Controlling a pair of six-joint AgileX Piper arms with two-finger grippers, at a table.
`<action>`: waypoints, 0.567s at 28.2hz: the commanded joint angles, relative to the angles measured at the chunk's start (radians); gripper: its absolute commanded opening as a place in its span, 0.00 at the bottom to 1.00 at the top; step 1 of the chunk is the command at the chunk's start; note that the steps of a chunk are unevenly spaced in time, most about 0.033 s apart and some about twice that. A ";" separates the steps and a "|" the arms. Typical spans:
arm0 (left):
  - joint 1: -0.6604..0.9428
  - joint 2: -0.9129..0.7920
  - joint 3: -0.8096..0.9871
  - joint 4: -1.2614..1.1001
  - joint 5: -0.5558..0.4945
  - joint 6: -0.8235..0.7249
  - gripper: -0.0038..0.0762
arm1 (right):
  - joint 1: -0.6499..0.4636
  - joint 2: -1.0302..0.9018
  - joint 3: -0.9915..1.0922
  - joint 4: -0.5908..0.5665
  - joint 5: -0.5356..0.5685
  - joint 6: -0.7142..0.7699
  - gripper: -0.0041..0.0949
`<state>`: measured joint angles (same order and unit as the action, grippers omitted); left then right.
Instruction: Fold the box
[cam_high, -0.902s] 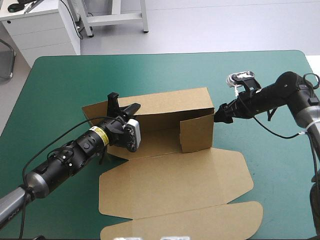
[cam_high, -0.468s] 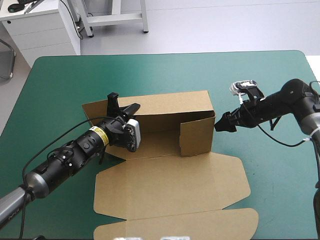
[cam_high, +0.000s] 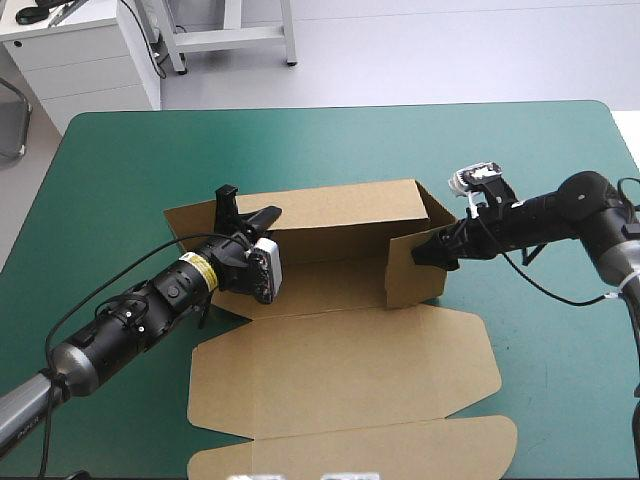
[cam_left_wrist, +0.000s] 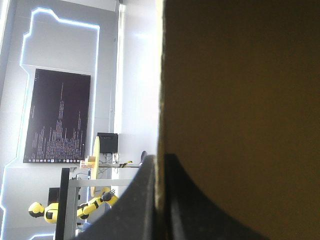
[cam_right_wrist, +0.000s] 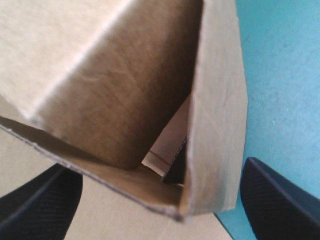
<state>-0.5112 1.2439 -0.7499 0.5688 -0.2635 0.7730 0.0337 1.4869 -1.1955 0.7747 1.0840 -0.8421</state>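
- Box (cam_high: 340, 215) sits mid-table (cam_high: 130, 160), with its rear wall up and its lid (cam_high: 340, 370) flat toward the near edge.
- Since just before, my right gripper (cam_high: 425, 250) has moved in from just off the box's right end and now presses against the end flap (cam_high: 412, 268).
- That flap has shifted with it. Its near part stands farther right than before, and the right end now looks skewed rather than square.
- The lid and rear wall lie as they did a moment ago, and the left arm has not moved.
- The left arm comes in low from the near left corner, with its forearm angled up toward the rear wall's left end.
- The left gripper (cam_high: 247, 208) is clenched on that wall. In the left wrist view its fingers (cam_left_wrist: 145, 200) close on the board's edge, with the sheet between them.
- The right arm reaches in from the right edge, elbow out, with the wrist pointing left and slightly down.
- The right gripper (cam_right_wrist: 157, 167) is released, its fingers apart and a corner of the box (cam_right_wrist: 125, 85) between them.
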 joint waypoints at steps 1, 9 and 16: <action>0.000 -0.025 -0.027 -0.017 -0.082 -0.013 0.04 | 0.064 -0.036 -0.023 0.055 -0.106 -0.049 0.83; 0.000 -0.025 -0.027 -0.017 -0.082 -0.013 0.04 | 0.198 -0.034 -0.023 -0.044 -0.273 -0.009 0.83; 0.000 -0.025 -0.027 -0.017 -0.105 -0.041 0.04 | 0.259 -0.034 -0.023 -0.201 -0.443 0.070 0.74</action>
<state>-0.5099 1.2438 -0.7470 0.5688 -0.2650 0.7675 0.2778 1.4878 -1.1955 0.5970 0.7390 -0.7950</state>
